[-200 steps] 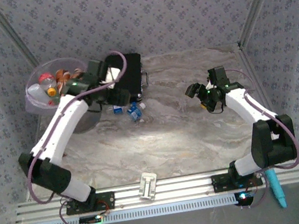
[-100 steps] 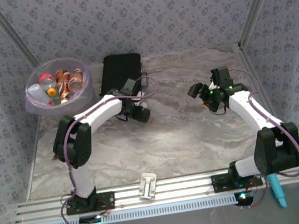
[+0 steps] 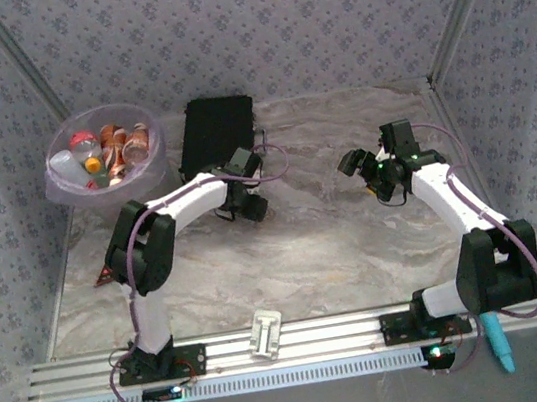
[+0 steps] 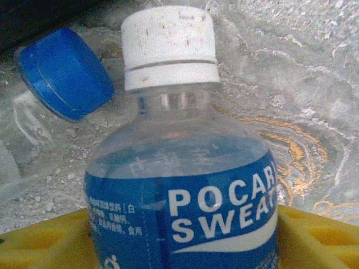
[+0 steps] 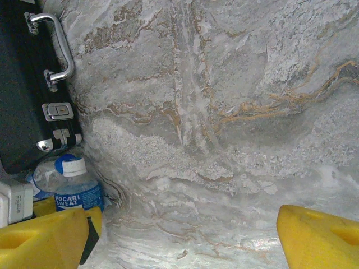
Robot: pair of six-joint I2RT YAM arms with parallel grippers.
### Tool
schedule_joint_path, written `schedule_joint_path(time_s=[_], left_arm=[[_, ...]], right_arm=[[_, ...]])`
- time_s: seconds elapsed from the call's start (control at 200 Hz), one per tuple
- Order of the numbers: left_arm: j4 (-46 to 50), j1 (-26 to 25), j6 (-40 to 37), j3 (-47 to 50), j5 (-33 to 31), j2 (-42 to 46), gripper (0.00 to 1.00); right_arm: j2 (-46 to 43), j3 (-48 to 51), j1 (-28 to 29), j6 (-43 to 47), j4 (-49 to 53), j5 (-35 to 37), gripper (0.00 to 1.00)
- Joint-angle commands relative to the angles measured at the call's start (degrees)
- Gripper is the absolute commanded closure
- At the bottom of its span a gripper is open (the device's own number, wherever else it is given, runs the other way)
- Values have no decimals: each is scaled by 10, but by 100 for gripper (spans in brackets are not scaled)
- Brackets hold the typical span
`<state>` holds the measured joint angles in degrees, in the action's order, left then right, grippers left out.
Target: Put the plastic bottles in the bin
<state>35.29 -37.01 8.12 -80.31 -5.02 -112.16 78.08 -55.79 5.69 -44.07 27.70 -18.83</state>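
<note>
**Left fingers flank a Pocari bottle by the case; right fingers spread over bare marble**

The left fingers (image 4: pixel 39 244) are blocky yellow plastic. One sits on each side of the Pocari bottle (image 4: pixel 185 185), close against its glossy blue label. I cannot tell whether they squeeze it or only bracket it. The bottle is clear, round-shouldered plastic with a ribbed white cap scuffed with small dark specks, and white lettering on the label. Just behind it, touching or nearly so, lies the blue-cap bottle (image 4: pixel 61 73), a clear and crinkled one with its cap tilted toward the camera.

From above, the left arm stretches across the bench (image 3: pixel 337 251), a grey marble-patterned surface with rusty orange veins. Its fingers (image 3: pixel 252 203) are low beside the near right corner of the case (image 3: pixel 218 133), which is flat, black and rectangular.

The right wrist view shows the case's chrome handle (image 5: pixel 59 47) and small metal latch (image 5: pixel 58 110), with the Pocari bottle (image 5: pixel 77 190) right below them.

The right fingers (image 5: pixel 320 235), also yellow, stand wide apart with nothing but marble between them. From above they (image 3: pixel 349 162) hang well to the right of the case.

The bin (image 3: pixel 63 189) stands in the far left corner. It is round, tapered and translucent lilac. It holds a heap of bottles (image 3: pixel 104 150), clear with red, orange and white caps and labels.
</note>
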Motion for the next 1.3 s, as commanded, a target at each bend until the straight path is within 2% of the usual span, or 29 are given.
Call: schedule_joint_path(time_s=[0.0,0.235,0.44,0.55,0.73,0.935,1.074,1.149,1.299], left_arm=[[4,-6,4,-12,-6,6,33],[29,-6,31,-58,19,77,37],[100,5,21,-174,24,156,40],[114,29,20,-217,8,209,43],[142,129,50,-257,-23,294,47],[154,276,61,-236,-96,383,54],[141,374,68,-194,-87,405,57],[134,408,67,-183,-87,401,58],[76,459,70,-139,-45,388,60]], right_arm=[[-9,6,-5,4,9,2,11],[-7,4,-5,4,4,2,11],[-2,4,-5,4,0,-3,11],[-1,7,-4,5,-1,-3,11],[0,11,-6,6,-4,-5,11],[6,11,-7,7,-8,-9,11],[11,10,-6,6,-13,-16,11],[12,10,-6,7,-14,-17,11],[13,8,-6,8,-12,-20,11]])
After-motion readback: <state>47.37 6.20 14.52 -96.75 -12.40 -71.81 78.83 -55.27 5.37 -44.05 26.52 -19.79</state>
